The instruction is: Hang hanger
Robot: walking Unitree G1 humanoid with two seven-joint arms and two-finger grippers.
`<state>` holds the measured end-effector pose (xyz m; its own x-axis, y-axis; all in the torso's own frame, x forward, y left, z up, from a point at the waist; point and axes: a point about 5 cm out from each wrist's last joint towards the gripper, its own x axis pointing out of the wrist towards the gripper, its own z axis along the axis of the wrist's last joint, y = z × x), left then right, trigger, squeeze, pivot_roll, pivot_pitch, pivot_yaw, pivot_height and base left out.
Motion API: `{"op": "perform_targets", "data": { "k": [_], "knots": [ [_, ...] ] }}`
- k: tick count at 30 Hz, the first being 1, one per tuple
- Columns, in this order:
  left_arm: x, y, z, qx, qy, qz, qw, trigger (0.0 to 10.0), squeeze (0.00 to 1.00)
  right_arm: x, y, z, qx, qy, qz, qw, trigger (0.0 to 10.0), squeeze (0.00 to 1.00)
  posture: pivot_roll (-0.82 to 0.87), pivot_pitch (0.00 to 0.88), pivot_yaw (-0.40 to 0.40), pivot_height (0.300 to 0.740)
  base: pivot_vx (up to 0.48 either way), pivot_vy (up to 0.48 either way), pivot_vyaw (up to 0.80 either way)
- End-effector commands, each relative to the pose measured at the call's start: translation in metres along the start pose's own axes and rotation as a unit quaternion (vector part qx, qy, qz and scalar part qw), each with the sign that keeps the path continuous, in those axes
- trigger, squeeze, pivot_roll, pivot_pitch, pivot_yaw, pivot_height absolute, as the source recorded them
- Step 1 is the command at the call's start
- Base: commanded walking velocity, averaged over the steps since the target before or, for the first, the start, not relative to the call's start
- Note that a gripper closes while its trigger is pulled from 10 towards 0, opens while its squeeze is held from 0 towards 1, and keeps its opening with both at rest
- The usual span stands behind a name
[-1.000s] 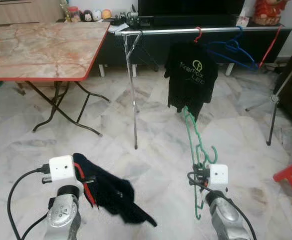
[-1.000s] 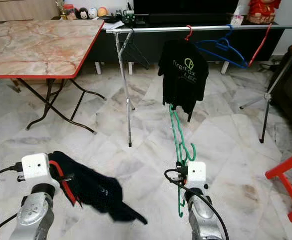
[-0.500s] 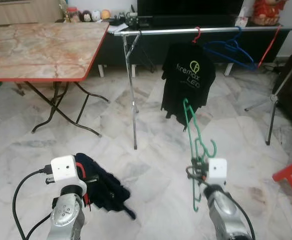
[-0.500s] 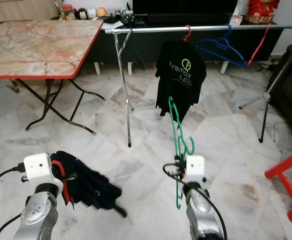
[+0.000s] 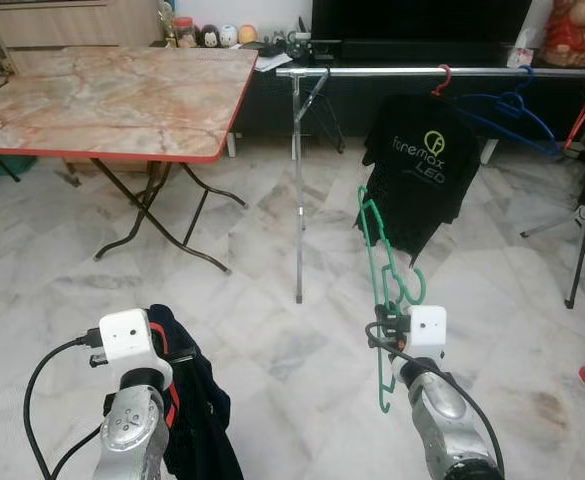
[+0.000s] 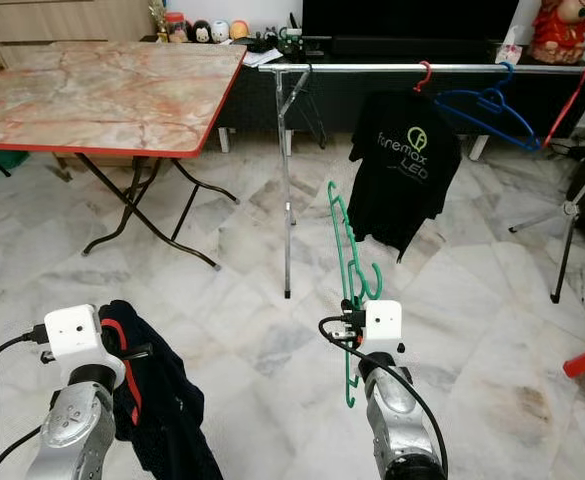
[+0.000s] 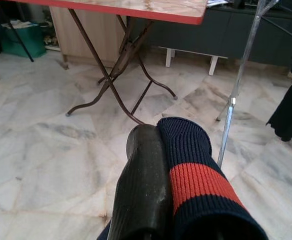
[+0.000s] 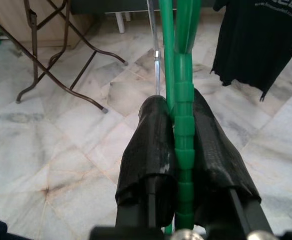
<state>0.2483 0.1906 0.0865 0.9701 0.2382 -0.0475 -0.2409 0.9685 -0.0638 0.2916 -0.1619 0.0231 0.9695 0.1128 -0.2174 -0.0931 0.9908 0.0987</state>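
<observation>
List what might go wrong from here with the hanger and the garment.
1. The right gripper pinches the green hanger by one thin bar; standing tall above the fingers, it may twist or slip.
2. The dark garment hangs loose from the left gripper, low toward the floor; it could drag or snag.
3. The rail already carries a black T-shirt and a blue hanger; the hook might catch on them.

You see a shiny marble floor (image 5: 272, 330). A folding table (image 5: 122, 90) with a red edge stands at your left. A dark low cabinet (image 6: 372, 95) lines the far wall.
</observation>
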Motion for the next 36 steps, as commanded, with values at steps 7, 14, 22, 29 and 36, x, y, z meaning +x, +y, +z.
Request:
{"op": "perform_targets", "data": {
  "k": [7,14,22,29,36],
  "knots": [
    [0.0009,0.0006,0.0031,0.003,-0.014,-0.002,1.000,10.0,0.00,-0.0004,-0.0013,-0.0044,-0.003,0.008,-0.006,1.000,10.0,0.00,-0.01,0.000,0.022,0.740,0.000,0.480,0.00],
    [0.0010,0.0023,0.0029,0.005,-0.013,0.000,1.000,10.0,0.00,0.0007,-0.0005,-0.0049,-0.003,0.011,-0.006,1.000,10.0,0.00,-0.01,0.000,0.023,0.740,0.000,0.480,0.00],
    [0.0025,0.0054,0.0065,0.011,-0.017,0.003,1.000,10.0,0.00,0.0032,0.0023,-0.0046,-0.011,0.015,0.004,1.000,10.0,0.00,0.00,0.000,0.022,0.740,0.000,0.480,0.00],
    [0.0028,0.0091,0.0083,0.012,-0.018,0.012,1.000,10.0,0.00,0.0049,0.0037,-0.0038,-0.015,0.017,0.008,1.000,10.0,0.00,0.01,0.000,0.016,0.740,0.000,0.471,0.00],
    [0.0038,0.0106,0.0104,0.012,-0.020,0.018,1.000,10.0,0.00,0.0066,0.0081,-0.0033,-0.013,0.018,0.015,1.000,10.0,0.00,0.02,0.000,0.013,0.740,0.000,0.449,0.00]
  ]
}}
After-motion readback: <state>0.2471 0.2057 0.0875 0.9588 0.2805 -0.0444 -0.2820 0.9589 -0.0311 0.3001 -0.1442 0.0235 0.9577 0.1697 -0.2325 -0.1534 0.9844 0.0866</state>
